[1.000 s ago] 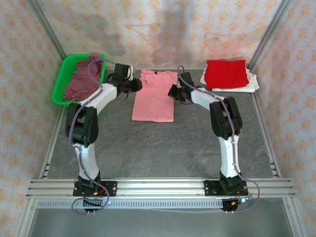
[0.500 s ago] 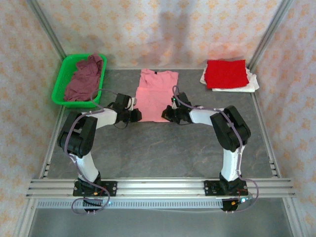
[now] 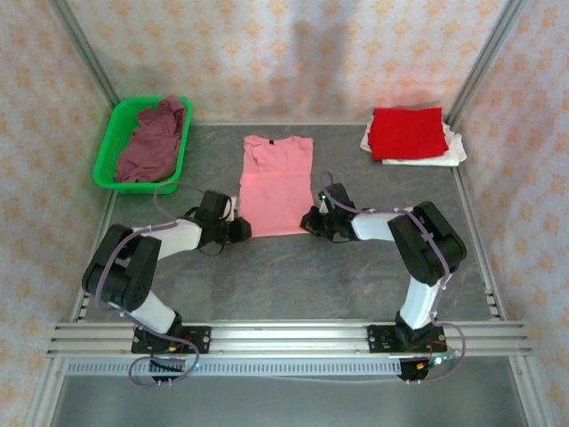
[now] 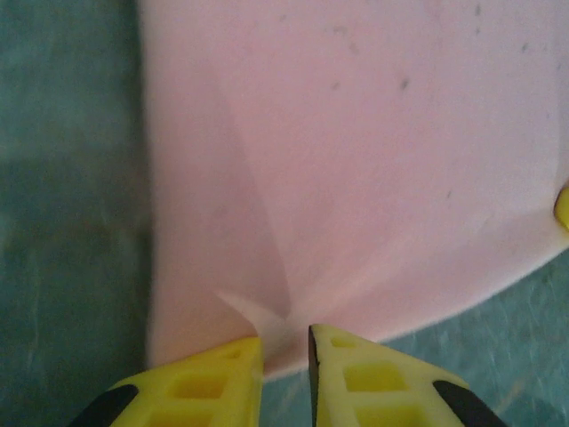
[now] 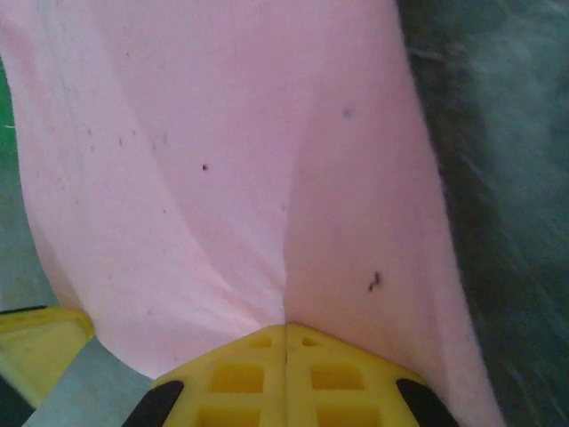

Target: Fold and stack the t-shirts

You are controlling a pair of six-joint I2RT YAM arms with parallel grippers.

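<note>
The pink t-shirt [image 3: 276, 182] lies flat mid-table; the left gripper [image 3: 242, 229] is opening at its near left corner, and the right gripper [image 3: 309, 222] is clamped on its near right corner. At far right the folded red t-shirt [image 3: 407, 132] covers most of the white t-shirt [image 3: 453, 151].

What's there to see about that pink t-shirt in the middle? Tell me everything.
The pink t-shirt is soft, plain light-pink cloth with a few dark specks, lying flat on the grey table, neck at the far end. The left end effector is opening at one near corner of its hem and the right end effector pinches the other, drawing creases into the cloth.
</note>
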